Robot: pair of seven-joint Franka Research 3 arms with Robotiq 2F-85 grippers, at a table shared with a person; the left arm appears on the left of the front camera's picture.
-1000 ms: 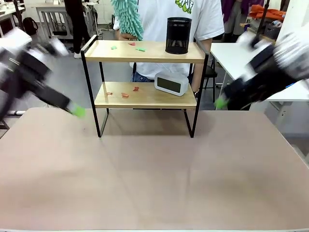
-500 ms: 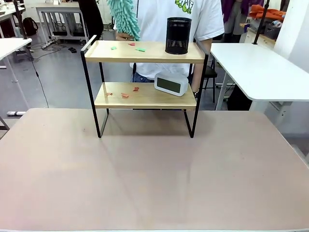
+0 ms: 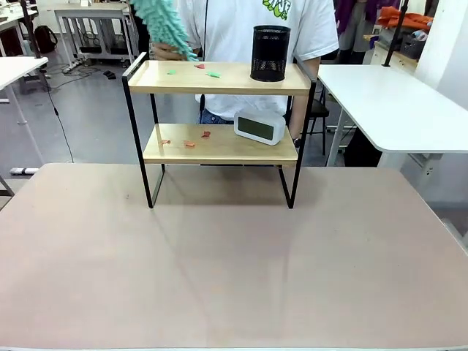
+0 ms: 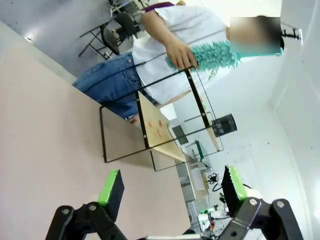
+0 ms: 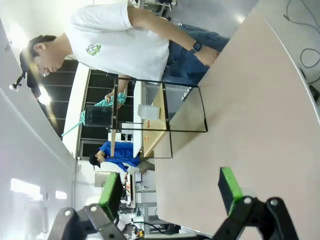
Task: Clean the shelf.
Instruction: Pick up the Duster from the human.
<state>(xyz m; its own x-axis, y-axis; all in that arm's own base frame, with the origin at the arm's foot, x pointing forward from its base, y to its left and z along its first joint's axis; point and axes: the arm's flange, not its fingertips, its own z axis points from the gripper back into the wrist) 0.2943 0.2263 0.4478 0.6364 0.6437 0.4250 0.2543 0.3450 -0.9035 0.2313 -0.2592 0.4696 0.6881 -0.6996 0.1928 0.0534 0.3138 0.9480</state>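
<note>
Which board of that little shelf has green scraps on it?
The top board, the one carrying the black mesh cup. Two green scraps lie there; the bottom board, with the white clock, holds only reddish ones.

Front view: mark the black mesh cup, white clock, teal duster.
black mesh cylinder cup point(image 3: 270, 55), front view, mid wall
white rectangular plastic clock point(image 3: 257, 129), front view, display face
teal fluffy duster point(image 3: 162, 25), front view, head
</note>
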